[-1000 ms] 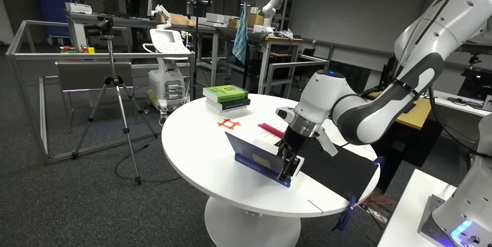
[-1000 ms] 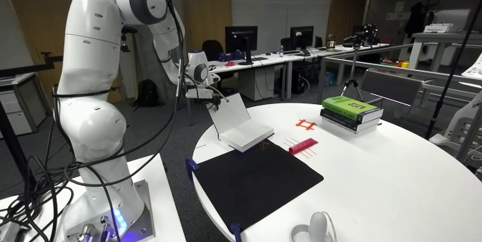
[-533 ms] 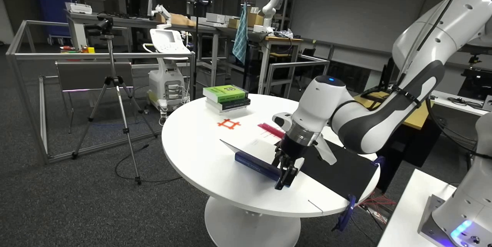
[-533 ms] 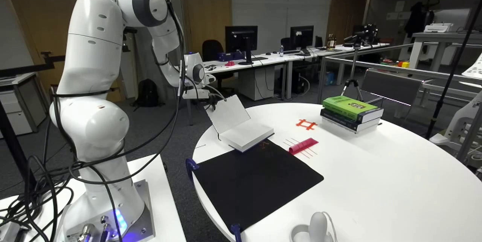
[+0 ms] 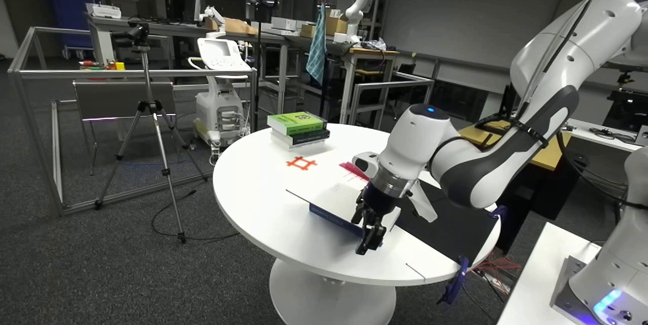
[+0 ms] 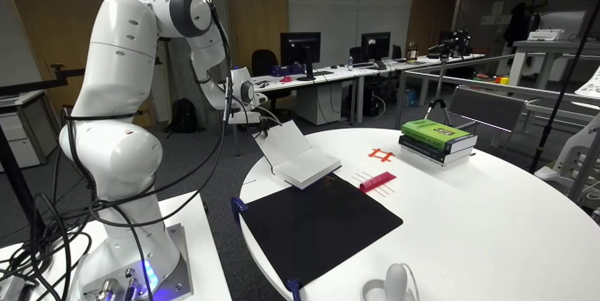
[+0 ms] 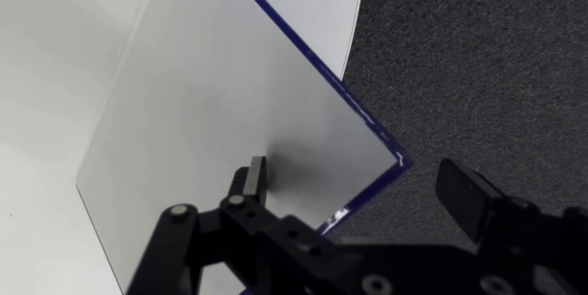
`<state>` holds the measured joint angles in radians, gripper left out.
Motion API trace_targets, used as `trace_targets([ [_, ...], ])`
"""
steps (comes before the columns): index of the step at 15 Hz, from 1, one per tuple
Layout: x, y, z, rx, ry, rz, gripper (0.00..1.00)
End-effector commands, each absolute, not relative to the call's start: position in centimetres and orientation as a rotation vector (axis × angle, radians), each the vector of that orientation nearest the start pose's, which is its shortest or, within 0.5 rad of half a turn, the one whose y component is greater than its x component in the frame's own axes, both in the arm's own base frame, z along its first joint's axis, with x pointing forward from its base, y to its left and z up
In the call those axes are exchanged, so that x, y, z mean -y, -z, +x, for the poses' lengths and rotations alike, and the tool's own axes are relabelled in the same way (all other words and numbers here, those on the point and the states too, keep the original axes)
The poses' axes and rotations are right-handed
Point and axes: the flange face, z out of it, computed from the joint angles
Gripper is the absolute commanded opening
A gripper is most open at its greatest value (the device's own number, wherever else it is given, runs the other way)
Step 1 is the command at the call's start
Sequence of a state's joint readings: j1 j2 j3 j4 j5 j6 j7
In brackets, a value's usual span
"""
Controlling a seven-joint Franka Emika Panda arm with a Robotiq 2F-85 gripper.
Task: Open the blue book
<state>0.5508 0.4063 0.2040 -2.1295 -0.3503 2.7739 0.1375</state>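
The blue book [image 6: 307, 166] lies on the white round table with its pages bare. Its front cover [image 7: 220, 93] is swung back past upright and stays raised at a slant, white inner side up. In an exterior view the blue spine side [image 5: 331, 217] shows below the cover. My gripper [image 7: 356, 180] is at the cover's outer corner with its fingers spread wide. One finger [image 7: 257, 178] is over the white inner face; whether it touches cannot be told. The opposite finger stands beyond the cover's edge, against the dark floor. My gripper [image 5: 358, 237] partly hides the cover's near end.
Beside the book lies a black mat [image 6: 321, 228], held by blue clamps [image 6: 238, 206] at the table edge. A pinkish-red piece [image 6: 377, 181], an orange frame mark [image 6: 381, 154] and a green-topped book stack [image 6: 438, 134] are farther across. A white device [image 6: 396, 282] sits at the front.
The cover has tipped farther from the pages, from steep with its blue face showing to a lower slant. My gripper has moved down and outward along with it, fingers apart.
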Motion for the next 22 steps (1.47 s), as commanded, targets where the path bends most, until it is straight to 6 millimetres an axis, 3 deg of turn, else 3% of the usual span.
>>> trace_targets([
  [1,-42.6,-23.2,43.7,1.326,0.425,-2.813,1.00],
  [9,-43.7,-20.5,44.4,1.344,0.385,-2.834,1.00],
  [22,-44.8,-17.1,43.4,1.408,0.313,-2.847,1.00],
])
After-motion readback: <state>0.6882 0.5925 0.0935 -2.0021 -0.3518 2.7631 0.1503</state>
